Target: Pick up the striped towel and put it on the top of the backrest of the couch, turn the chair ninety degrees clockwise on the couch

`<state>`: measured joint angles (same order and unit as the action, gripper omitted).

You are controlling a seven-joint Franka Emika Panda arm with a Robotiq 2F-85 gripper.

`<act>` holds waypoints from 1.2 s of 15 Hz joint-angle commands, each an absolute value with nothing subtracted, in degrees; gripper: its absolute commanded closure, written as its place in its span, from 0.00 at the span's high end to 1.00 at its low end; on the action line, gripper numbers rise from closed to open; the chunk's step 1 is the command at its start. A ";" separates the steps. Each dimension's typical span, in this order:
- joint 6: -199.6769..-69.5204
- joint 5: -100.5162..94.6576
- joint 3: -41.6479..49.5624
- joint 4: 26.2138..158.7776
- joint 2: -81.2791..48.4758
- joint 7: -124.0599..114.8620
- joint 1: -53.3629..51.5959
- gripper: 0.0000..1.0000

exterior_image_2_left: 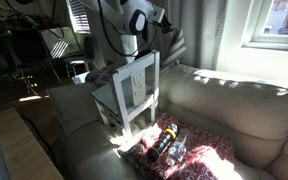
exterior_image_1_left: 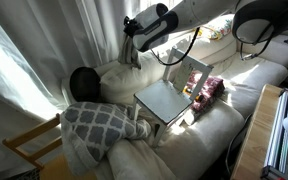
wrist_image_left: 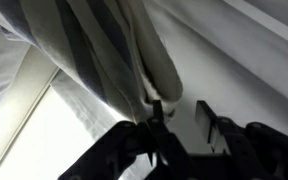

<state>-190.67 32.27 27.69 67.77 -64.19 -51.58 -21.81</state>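
The striped towel [wrist_image_left: 109,50], grey with darker stripes, hangs in folds in front of the wrist view and touches the left finger [wrist_image_left: 156,115]. My gripper [wrist_image_left: 180,102] is open, and only cream fabric shows in the gap between its fingers. In an exterior view the gripper [exterior_image_1_left: 134,42] is above the backrest of the couch [exterior_image_1_left: 119,85], with the towel [exterior_image_1_left: 132,58] drooping under it. The pale chair [exterior_image_1_left: 169,98] [exterior_image_2_left: 129,95] rests on the cream couch [exterior_image_1_left: 244,85] [exterior_image_2_left: 234,100], just beside the arm.
A lattice-patterned cushion [exterior_image_1_left: 99,125] and a black round cushion [exterior_image_1_left: 84,82] lie on the couch. A colourful cloth with bottles [exterior_image_1_left: 209,90] [exterior_image_2_left: 169,145] sits by the chair. A yellow wooden chair [exterior_image_1_left: 34,148] stands by the curtain [exterior_image_1_left: 24,50].
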 commanded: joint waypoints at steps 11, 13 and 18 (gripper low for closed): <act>-141.77 13.90 40.15 69.10 -55.83 -63.54 -26.99 1.00; -136.14 9.08 36.04 69.32 -52.25 -61.28 -24.14 1.00; -133.35 6.31 19.97 74.23 -41.11 -49.66 -13.19 1.00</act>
